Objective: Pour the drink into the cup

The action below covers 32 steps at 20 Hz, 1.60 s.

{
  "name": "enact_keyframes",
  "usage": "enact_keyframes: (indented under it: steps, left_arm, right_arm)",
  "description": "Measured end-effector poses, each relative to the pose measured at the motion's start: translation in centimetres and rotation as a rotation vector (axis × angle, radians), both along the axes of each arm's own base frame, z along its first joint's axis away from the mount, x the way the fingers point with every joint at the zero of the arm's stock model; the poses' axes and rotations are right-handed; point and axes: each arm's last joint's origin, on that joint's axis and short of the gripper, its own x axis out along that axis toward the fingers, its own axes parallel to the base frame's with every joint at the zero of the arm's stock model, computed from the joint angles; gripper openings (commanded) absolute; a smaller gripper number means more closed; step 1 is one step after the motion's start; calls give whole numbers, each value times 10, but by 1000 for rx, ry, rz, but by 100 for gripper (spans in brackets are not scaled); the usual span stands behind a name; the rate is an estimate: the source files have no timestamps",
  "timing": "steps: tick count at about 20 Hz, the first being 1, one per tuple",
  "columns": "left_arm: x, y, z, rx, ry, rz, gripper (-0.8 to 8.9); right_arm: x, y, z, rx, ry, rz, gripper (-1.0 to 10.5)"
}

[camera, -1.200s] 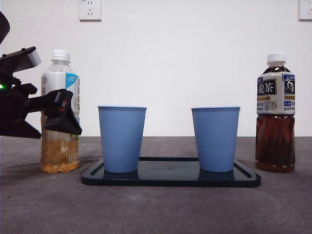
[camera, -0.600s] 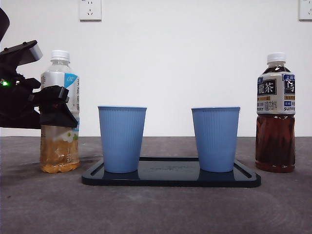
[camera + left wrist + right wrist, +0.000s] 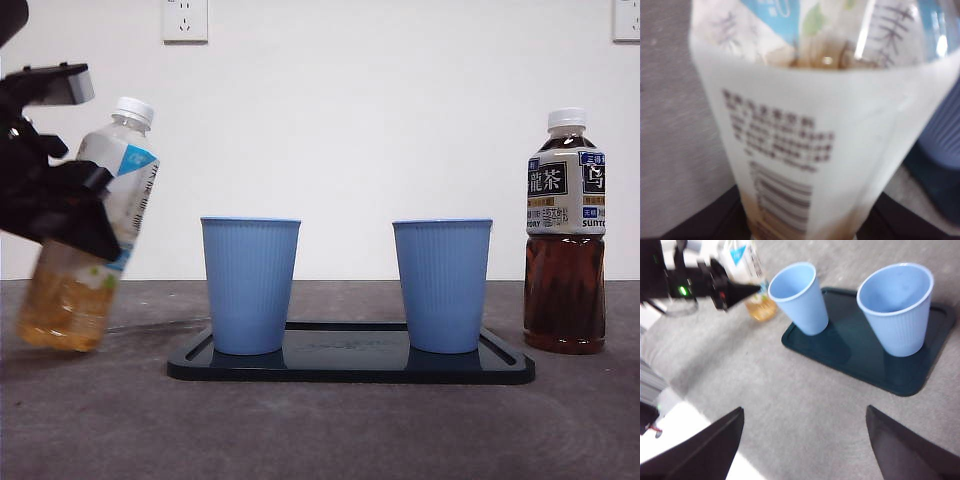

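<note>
Left gripper (image 3: pixel 75 205) clamped on green-tea bottle (image 3: pixel 85 240), lifted, tilted toward near blue cup (image 3: pixel 250 285); cap (image 3: pixel 133 110) on. Nothing poured yet. Right gripper (image 3: pixel 802 440) spread wide, waiting.

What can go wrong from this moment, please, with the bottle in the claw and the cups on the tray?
1. The light tea bottle is lifted and tilted in the left claw, but its white cap is on, so nothing can pour yet.
2. The near blue cup looks light and stands free on the tray; a bump from the bottle could tip it.
</note>
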Motion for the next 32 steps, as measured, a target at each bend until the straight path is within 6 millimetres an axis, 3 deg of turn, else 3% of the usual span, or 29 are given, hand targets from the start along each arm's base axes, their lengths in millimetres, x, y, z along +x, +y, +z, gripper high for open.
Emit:
enact_keyframes:
  steps: [6,10,14,23,32]
  left_arm:
    - [-5,1,59,263,-18,-72,146]
    - [-13,-7,75,493,20,-142,146]
    - [-17,-23,94,683,-57,-179,113]
    - [-26,-38,99,1053,-100,-231,111]
    - [-32,-49,99,1237,-114,-318,109]
  right_arm:
    - [7,3,-3,-39,-6,45,377]
    - [7,3,-3,-56,-27,60,377]
    - [6,5,-3,-46,-30,101,377]
    - [2,11,-3,-50,-39,174,377]
    - [-3,17,-4,-57,-28,248,377]
